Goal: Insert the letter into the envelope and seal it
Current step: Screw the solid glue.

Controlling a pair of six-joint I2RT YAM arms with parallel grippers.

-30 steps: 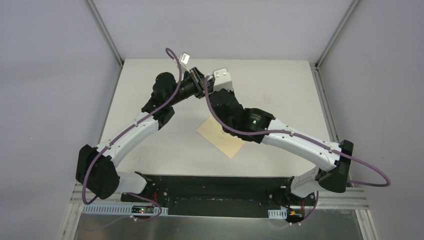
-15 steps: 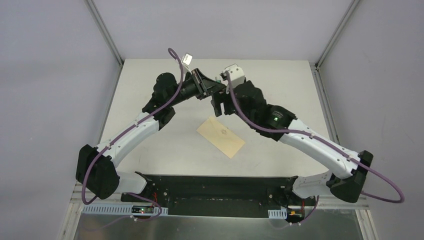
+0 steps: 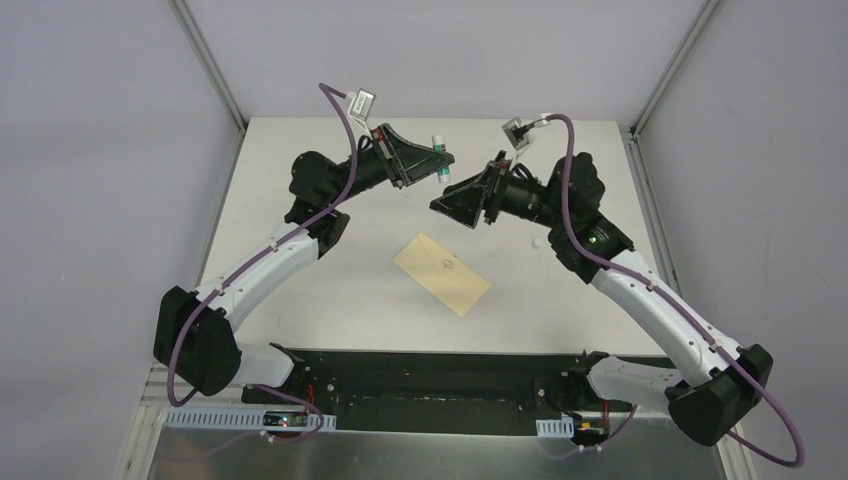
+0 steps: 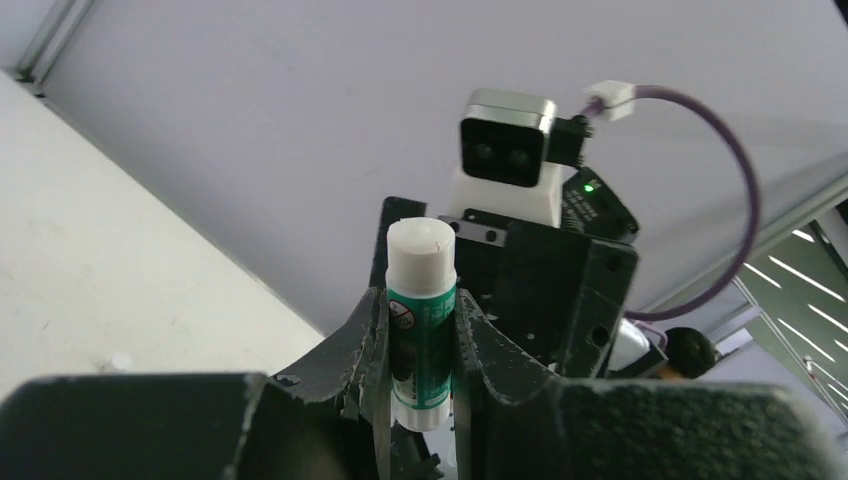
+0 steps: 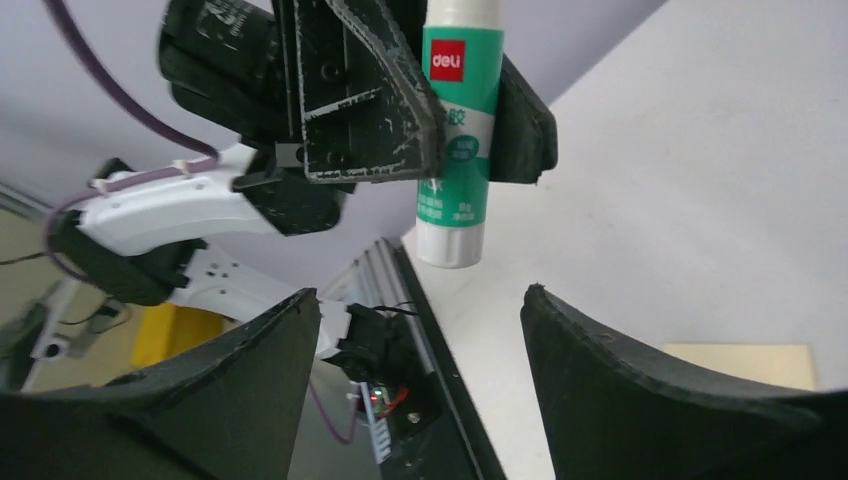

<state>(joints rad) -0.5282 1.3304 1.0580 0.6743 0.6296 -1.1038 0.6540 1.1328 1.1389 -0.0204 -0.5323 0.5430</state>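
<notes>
Over the desk's far half, the left gripper (image 3: 441, 160) clamps a white-green glue stick (image 3: 437, 141) crosswise. At mid-desk the envelope (image 3: 441, 272) lies flat, its long axis slanting from far left to near right; its flap end cannot be told. The right gripper (image 3: 452, 207) hovers spread wide, holding nothing.

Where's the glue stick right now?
Top view: the glue stick is clamped in the left gripper, held in the air over the table's far middle, beyond the envelope and facing the open right gripper.
</notes>
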